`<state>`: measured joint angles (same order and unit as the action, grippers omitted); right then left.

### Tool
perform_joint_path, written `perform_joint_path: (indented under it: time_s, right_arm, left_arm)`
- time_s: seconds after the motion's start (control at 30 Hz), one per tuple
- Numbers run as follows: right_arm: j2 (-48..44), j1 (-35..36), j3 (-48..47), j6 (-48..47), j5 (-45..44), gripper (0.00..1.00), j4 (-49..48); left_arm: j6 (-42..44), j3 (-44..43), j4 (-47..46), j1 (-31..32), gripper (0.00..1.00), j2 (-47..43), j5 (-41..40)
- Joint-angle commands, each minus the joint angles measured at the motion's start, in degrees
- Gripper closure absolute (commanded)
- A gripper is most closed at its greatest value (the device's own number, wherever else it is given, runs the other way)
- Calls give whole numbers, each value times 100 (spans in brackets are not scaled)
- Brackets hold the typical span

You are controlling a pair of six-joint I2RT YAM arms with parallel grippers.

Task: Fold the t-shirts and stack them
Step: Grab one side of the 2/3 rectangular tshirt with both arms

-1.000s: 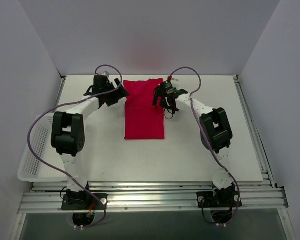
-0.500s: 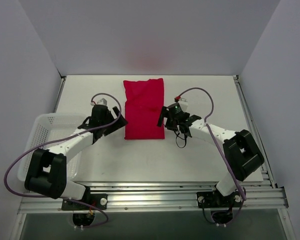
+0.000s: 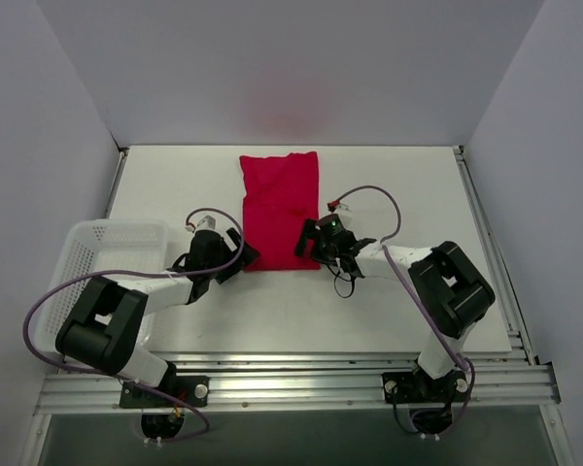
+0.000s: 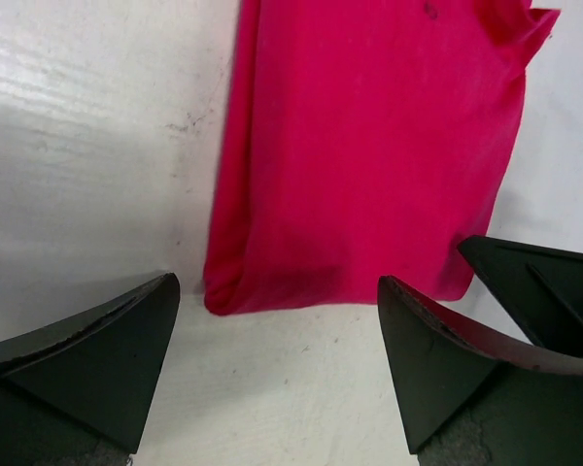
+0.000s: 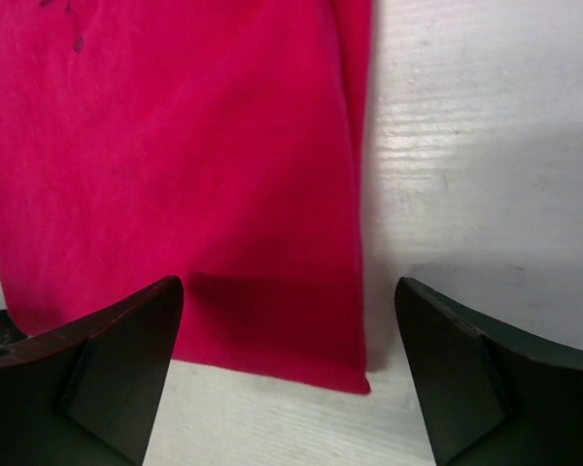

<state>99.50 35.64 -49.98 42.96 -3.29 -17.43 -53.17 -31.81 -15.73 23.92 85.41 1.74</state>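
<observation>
left gripper [image 3: 238,251] and right gripper [image 3: 306,243] pulled back to the t-shirt's [image 3: 281,204] near corners, both gaping; only overhead shows the basket [image 3: 117,226].

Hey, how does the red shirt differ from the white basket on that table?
The shirt is bright red; the basket is white. The shirt is soft cloth folded into a flat narrow strip; the basket is stiff open mesh with raised walls. The shirt lies in the middle; the basket sits at the left edge. Neither is held.
</observation>
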Motion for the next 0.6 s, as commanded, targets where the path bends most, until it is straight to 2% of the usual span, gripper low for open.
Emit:
perform_joint_path:
  time_s: [0.0,0.07,0.1,0.17,0.27,0.4,0.53,0.57]
  right_arm:
    - [412,22,14,90,206,16,-5]
    - [473,22,14,90,223,24,-15]
    - [482,22,14,81,232,35,-32]
    - [500,22,23,72,223,49,-15]
    - [509,13,58,55,180,59,38]
    - [509,-13,111,55,162,64,21]
    - [517,-22,146,81,171,71,-15]
    - [509,-22,163,72,162,75,-15]
  left_arm:
    - [-124,88,-264,25,6,318,-77]
    - [-115,53,-299,25,6,468,-77]
    - [-132,44,-334,25,6,520,-77]
    - [-150,52,-448,25,6,626,-77]
    - [-211,123,-607,25,6,740,-42]
    - [-308,237,-896,25,3,855,28]
    - [-317,333,-1099,25,17,960,99]
    - [-317,334,-1117,33,32,986,107]
